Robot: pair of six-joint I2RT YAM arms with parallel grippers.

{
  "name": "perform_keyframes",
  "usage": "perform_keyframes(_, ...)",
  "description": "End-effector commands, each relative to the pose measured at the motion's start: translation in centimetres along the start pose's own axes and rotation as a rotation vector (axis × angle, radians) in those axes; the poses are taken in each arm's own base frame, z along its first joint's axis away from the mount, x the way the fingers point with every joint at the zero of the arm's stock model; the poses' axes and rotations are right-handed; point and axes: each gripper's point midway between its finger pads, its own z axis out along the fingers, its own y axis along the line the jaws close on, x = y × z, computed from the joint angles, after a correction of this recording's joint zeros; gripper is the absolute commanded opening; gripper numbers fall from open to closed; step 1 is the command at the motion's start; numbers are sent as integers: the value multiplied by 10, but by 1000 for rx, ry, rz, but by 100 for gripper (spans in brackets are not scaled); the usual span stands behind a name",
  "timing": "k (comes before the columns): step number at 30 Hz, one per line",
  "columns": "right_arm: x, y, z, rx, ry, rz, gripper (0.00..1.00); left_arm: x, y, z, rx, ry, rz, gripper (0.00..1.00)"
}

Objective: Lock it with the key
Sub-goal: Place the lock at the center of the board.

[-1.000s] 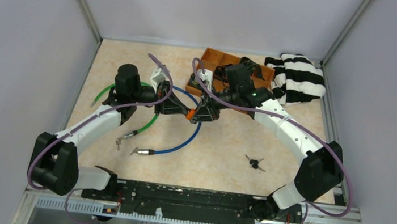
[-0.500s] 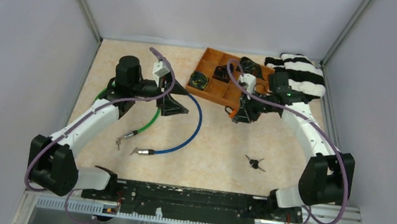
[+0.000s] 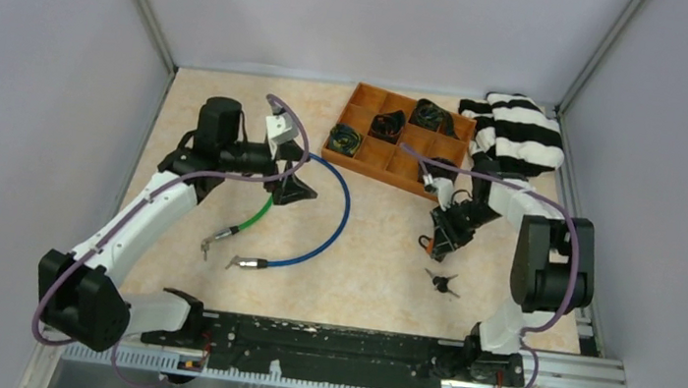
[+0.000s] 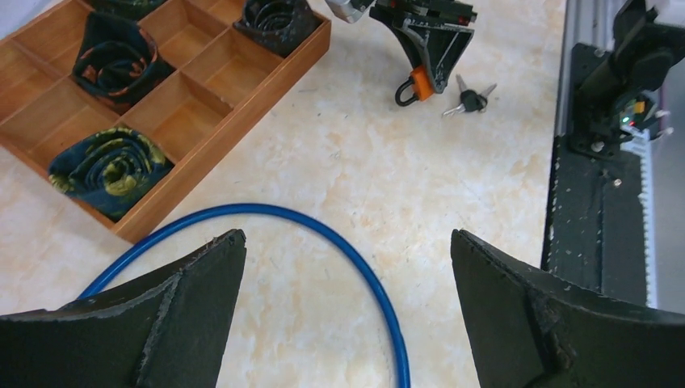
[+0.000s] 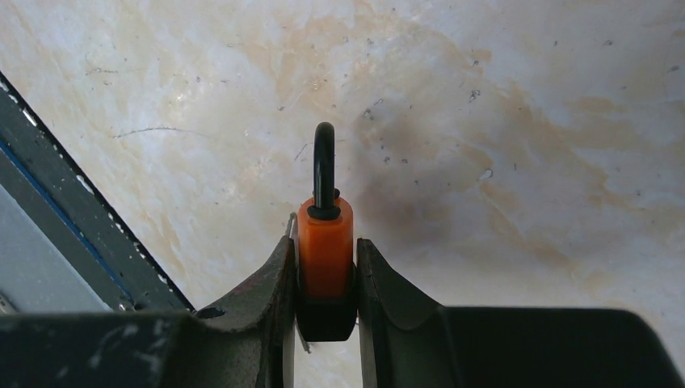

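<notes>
My right gripper [image 5: 325, 246] is shut on an orange padlock [image 5: 325, 234]. The lock's black shackle [image 5: 324, 162] points away from the wrist, just above the marbled table. In the top view this gripper [image 3: 436, 237] hangs low at the right of the table, a little beyond a bunch of black-headed keys [image 3: 443, 283]. The left wrist view shows the padlock [image 4: 418, 83] and those keys [image 4: 471, 99] side by side. My left gripper [image 4: 347, 242] is open and empty, above the blue cable [image 4: 355, 267], at centre left [image 3: 292, 183].
An orange compartment tray [image 3: 393, 168] with rolled dark items stands at the back centre. A striped cloth [image 3: 520, 137] lies at the back right. A green cable [image 3: 258, 213] with a metal plug end lies at the left. The black rail [image 3: 342, 342] runs along the near edge.
The grippers met at the centre a second ago. The left one has opened and moved only a little. The right arm has carried the padlock right and toward the near side, down beside the keys.
</notes>
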Motion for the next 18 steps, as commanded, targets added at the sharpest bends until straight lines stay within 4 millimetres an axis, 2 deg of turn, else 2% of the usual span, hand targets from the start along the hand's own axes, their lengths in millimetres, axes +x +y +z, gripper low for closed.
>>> perform_keyframes(1,-5,-12,6,-32,-8,14,0,19,0,-13,-58,73,70,99)
perform_keyframes(6,-1,-20,8,-92,1,62,6,55,-1,-16,-64,167,55,99)
perform_keyframes(9,3,-26,8,-97,6,80,13,74,0,-17,-77,219,39,99)
perform_keyframes(18,6,-42,2,-38,32,82,49,115,-2,-12,-85,323,19,95)
